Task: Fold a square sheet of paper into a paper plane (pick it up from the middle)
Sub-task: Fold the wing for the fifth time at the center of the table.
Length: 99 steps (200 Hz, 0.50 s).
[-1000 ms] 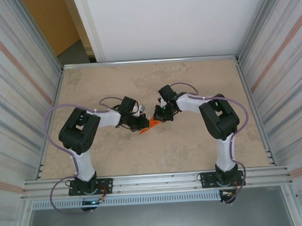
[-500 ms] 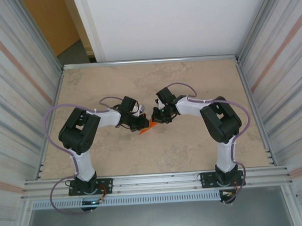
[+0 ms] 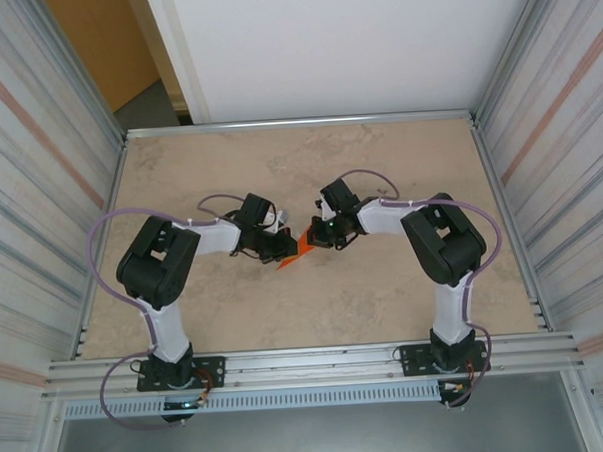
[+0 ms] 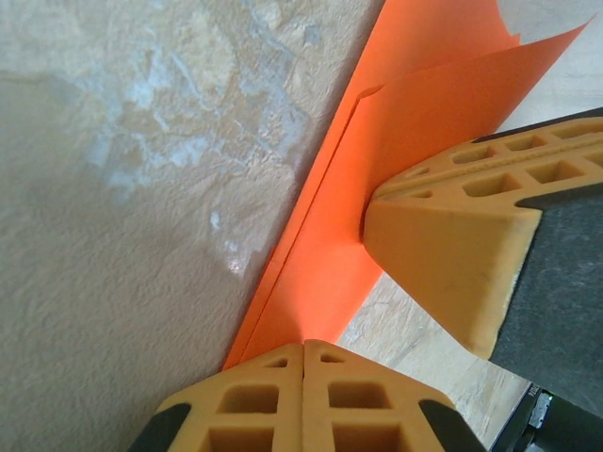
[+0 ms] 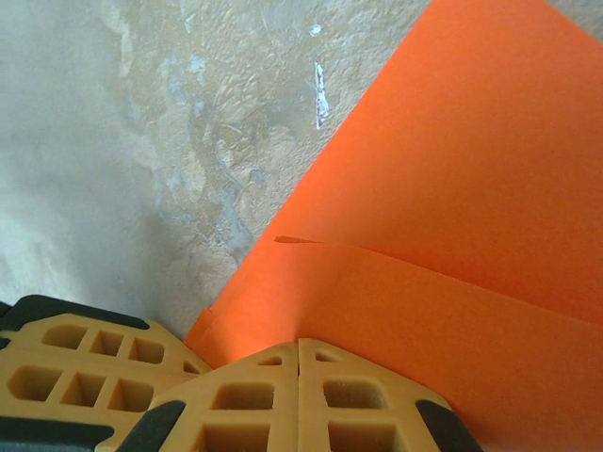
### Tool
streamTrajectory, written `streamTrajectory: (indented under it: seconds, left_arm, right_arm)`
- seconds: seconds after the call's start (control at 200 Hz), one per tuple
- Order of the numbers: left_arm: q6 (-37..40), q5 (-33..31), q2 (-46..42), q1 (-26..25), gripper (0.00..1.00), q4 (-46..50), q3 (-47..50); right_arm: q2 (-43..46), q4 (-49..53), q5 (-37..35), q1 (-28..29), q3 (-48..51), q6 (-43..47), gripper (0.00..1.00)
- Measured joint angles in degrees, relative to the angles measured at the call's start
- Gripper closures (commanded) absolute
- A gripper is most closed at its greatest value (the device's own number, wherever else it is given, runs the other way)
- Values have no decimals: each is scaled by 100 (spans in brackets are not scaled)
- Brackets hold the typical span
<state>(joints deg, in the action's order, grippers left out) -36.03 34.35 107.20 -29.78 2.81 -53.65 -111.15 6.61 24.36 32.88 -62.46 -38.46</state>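
The orange sheet of paper lies folded on the table between my two grippers, in creased layers that narrow to a point. In the left wrist view the paper runs up and away from my left gripper, whose jaws are shut with their tips down on its narrow end. A finger of the right gripper rests on the paper's right edge. In the right wrist view my right gripper is shut, its tips on the paper, where one layer stands slightly raised. From above, the left gripper and right gripper nearly touch.
The tan mottled table is bare around the arms. Striped curtains close in both sides, and a metal rail runs along the near edge by the arm bases.
The right gripper has closed the last bit and shifted slightly along the paper. The left arm and the paper have hardly moved.
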Motion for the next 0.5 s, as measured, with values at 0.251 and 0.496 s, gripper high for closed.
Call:
streamTrajectory:
  seconds: [0.251, 0.496]
  left_arm:
    - [-24, 57, -37, 17, 100, -317, 179]
    - [-24, 70, -39, 17, 100, -319, 175]
  right_arm:
    - [107, -651, 442, -531, 470, 0, 96]
    - [308, -503, 70, -1366, 564, -2, 96]
